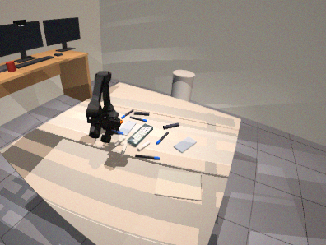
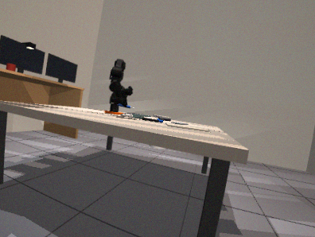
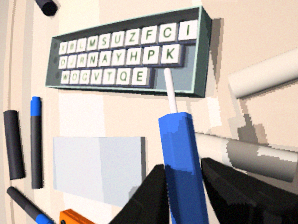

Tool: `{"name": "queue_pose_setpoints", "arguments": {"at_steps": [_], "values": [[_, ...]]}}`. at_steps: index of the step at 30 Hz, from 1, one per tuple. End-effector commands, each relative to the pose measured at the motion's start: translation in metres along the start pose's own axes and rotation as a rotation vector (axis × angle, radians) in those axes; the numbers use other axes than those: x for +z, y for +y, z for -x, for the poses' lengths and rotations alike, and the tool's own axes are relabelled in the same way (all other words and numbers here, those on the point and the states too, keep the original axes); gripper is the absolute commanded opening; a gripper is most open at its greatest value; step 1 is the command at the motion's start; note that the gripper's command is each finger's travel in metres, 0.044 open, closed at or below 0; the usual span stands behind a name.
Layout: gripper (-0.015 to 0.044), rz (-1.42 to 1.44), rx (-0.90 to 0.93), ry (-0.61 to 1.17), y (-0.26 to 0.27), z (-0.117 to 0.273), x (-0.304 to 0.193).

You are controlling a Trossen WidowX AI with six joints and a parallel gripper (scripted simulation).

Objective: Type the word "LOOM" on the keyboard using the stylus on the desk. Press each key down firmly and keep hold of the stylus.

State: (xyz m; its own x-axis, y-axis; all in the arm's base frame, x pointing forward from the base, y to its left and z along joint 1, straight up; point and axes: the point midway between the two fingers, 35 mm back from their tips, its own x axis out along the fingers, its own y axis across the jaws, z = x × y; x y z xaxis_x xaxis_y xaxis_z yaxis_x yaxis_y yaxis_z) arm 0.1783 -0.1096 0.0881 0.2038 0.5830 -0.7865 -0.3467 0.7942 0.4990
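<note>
Blue stylus pinched in the fingers, held above the table with its white tip toward the keyboard.

The black fingers are closed on the blue body of the stylus (image 3: pixel 181 150) (image 2: pixel 127 106); in the wrist view its thin white tip overlaps the near side of the keyboard (image 3: pixel 125 55) (image 1: pixel 140 135), just below the K key (image 3: pixel 170 54). The keyboard, a dark green tray of white lettered keys, lies well in from the edges of the table (image 1: pixel 181 215) (image 2: pixel 139 134). A pale grey slab (image 3: pixel 97 162) lies near the keyboard, and white cylinders (image 3: pixel 267 75) lie beside it. In the top view, a pale flat sheet (image 1: pixel 179 185) lies nearer the table's right edge than its left corner.
</note>
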Motion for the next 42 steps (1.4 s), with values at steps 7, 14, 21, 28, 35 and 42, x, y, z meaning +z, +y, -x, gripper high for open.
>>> {"name": "queue_pose_setpoints", "arguments": {"at_steps": [7,14,21,28,35,42], "values": [[0.0,-0.266,0.07,0.011,0.011,-0.012,0.025],[0.0,-0.455,0.115,0.035,0.022,-0.021,0.041],[0.0,-0.648,0.157,0.068,0.033,-0.03,0.056],[0.0,-0.842,0.195,0.114,0.046,-0.039,0.071],[0.0,-1.038,0.226,0.173,0.06,-0.048,0.084],[0.0,-1.233,0.246,0.245,0.075,-0.057,0.096]]}}
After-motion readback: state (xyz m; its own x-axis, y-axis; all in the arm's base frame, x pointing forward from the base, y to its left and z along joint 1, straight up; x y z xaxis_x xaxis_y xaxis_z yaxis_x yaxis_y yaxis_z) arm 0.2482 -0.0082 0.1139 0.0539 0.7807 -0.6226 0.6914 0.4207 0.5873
